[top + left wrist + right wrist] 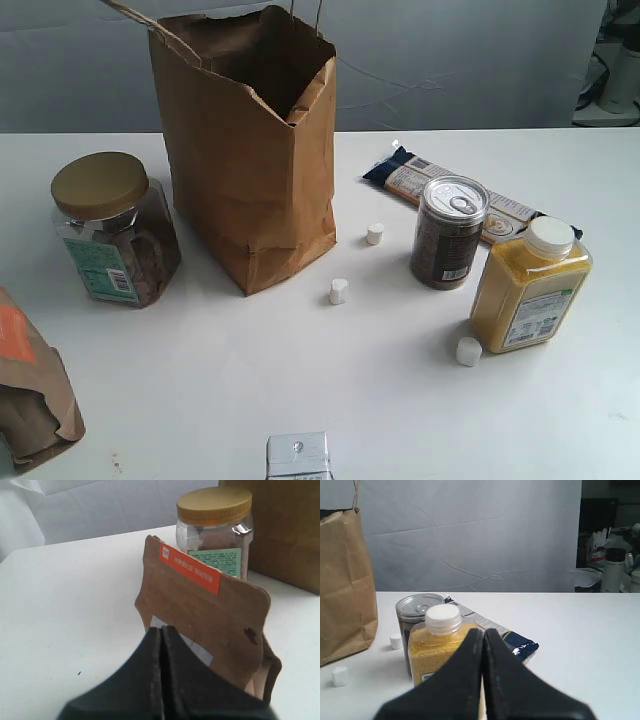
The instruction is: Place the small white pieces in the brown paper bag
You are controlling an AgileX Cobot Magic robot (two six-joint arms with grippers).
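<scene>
The three small white pieces (339, 291) lay loose on the table (230, 390) beside the open brown paper bag (245, 160), none yet picked, so the left gripper (161, 632) or right gripper (483, 632), both pinched closed and empty, would first have to open.

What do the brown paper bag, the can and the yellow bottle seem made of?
Brown paper bag: matte kraft paper, visibly creased. Can: likely metal, judging by its shiny pull-tab lid. Yellow bottle: probably clear plastic, as grainy contents seem visible through it.
</scene>
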